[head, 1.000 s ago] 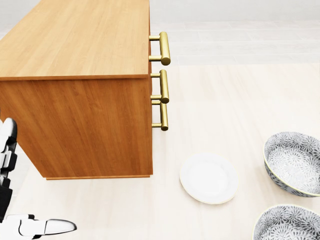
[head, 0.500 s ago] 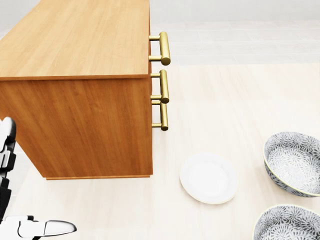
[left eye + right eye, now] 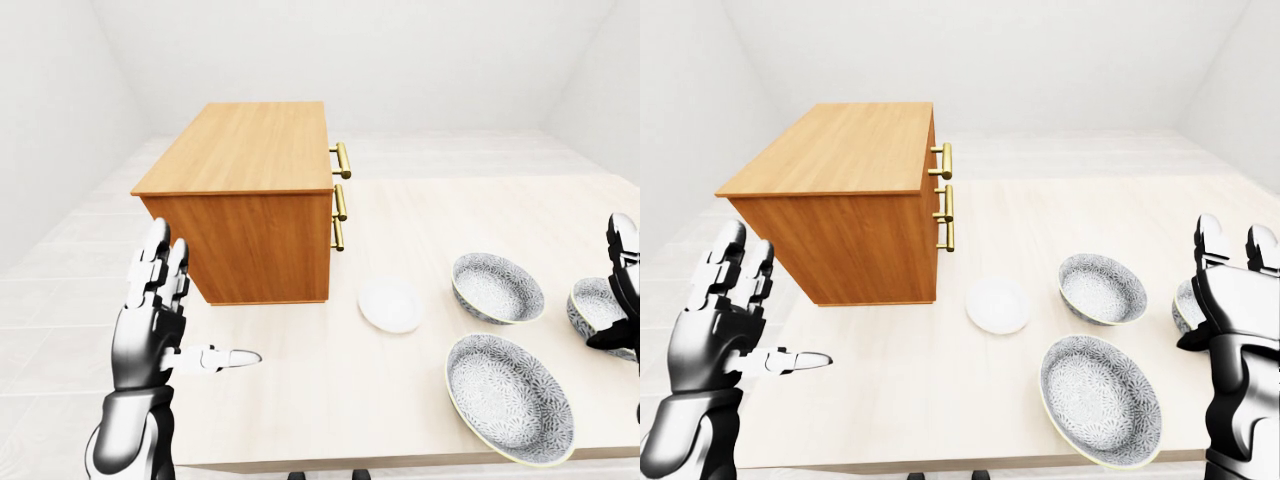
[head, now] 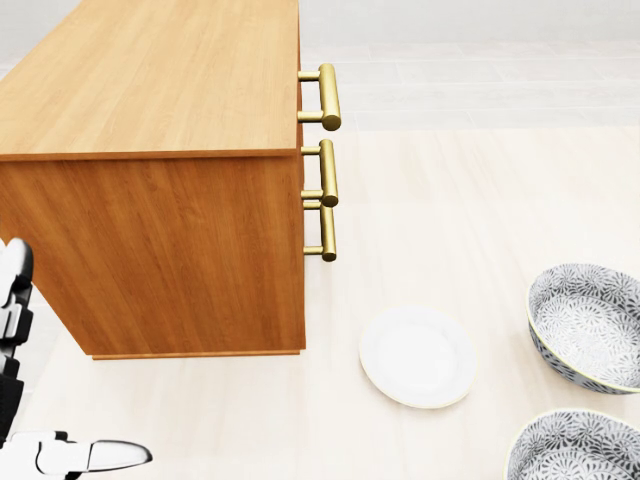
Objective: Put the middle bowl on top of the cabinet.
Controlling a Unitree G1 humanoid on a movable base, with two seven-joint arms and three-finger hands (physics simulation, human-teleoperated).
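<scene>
Left-eye view: left hand (image 3: pixel 160 330) spread flat, holding nothing, at 7 o'clock of the cabinet (image 3: pixel 250 200). Three patterned bowls on the table (image 3: pixel 300 400). Middle bowl (image 3: pixel 497 288) probably the one at 3 o'clock of the white plate (image 3: pixel 390 305), though that's hard to confirm. Clear of both hands.

Head view: same bowl cut by the right edge, upright, nothing in it.

Right-eye view: right hand (image 3: pixel 1230 320) unclenched, fingers up, empty, covering part of a third bowl (image 3: pixel 1185 305). Big bowl (image 3: pixel 1100 400) at 6 o'clock of the target.

Looks like glazed ceramic: stiff, slick, chippable, some weight. Best pinched at the rim's 3 o'clock side, thumb inside.
</scene>
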